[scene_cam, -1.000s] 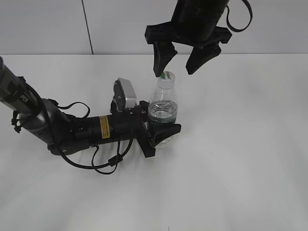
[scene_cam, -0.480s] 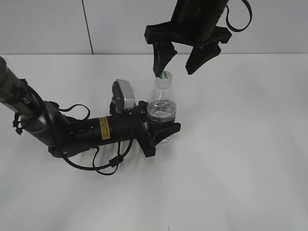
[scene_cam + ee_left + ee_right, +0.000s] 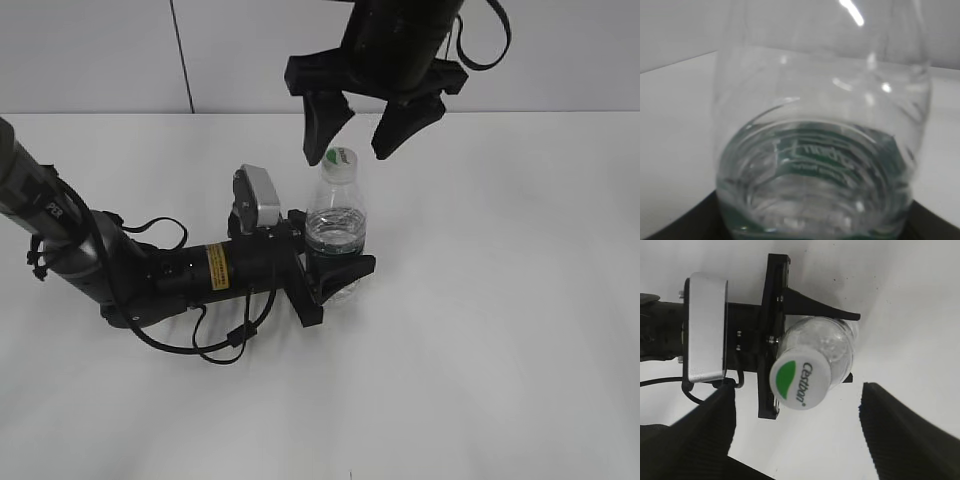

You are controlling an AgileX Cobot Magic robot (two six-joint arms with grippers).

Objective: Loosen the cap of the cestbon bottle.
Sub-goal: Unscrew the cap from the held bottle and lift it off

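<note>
Right gripper (image 3: 352,128) hangs wide open just above the cap (image 3: 341,158), not touching. Left gripper (image 3: 335,268) clamps the cestbon bottle (image 3: 337,228) low down.

Cestbon bottle (image 3: 336,235): small, clear plastic, stands upright on white table. Water inside, low down. Green band with white print around lower body. Neck narrow at top.

Cap (image 3: 800,378): round, white, green leaf mark, word "Cestbon". Sits on bottle neck.
</note>
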